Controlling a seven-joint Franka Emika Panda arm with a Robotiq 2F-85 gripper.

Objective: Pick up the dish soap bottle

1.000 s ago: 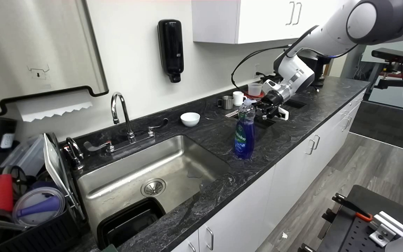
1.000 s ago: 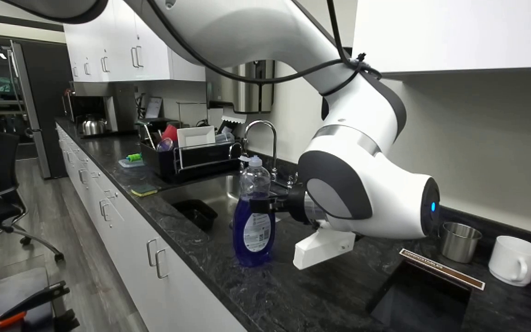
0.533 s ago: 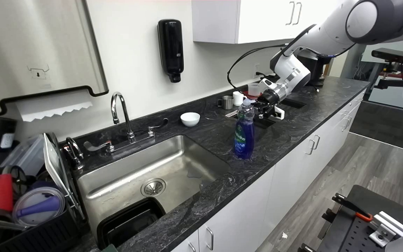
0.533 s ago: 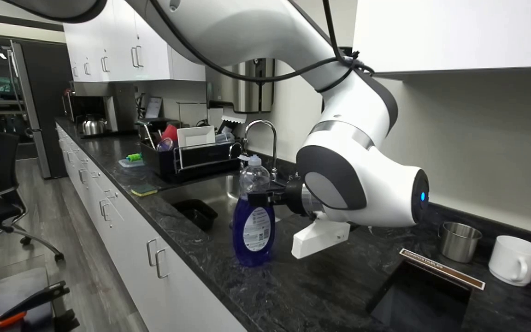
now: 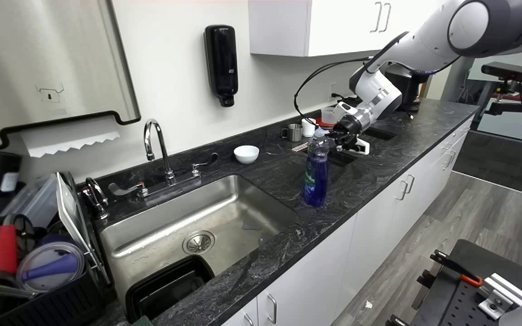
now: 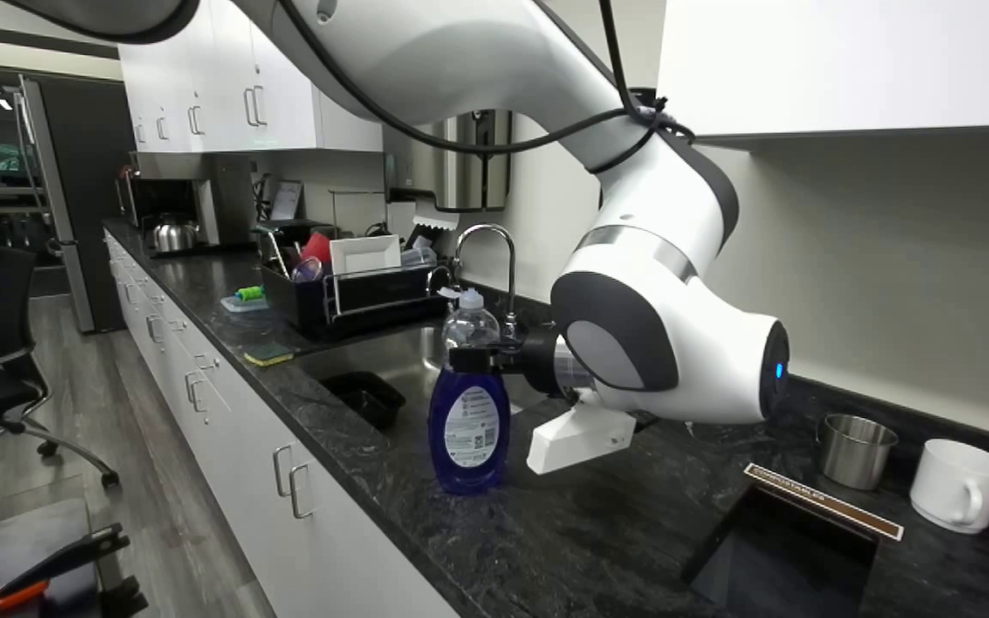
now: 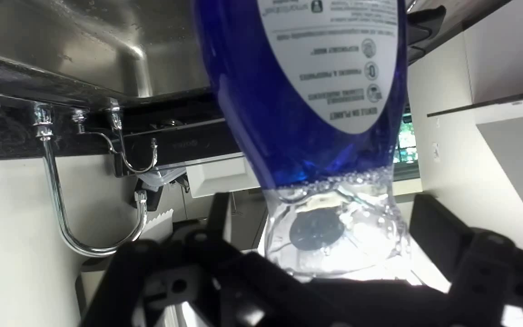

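- Dish soap bottle, translucent blue plastic with a clear narrow upper part: we find it upright on the black marbled countertop, just beside the stainless-steel sink.
- Black two-fingered gripper: its jaws stand wide, one each side of the clear part, a gap beside one; whether the opposite finger touches, we cannot tell.
- Round white bowl, near the sink's wall-side corner.
- White handled mug, well apart from the bottle.
- Cylindrical metal cup, just beside that mug.
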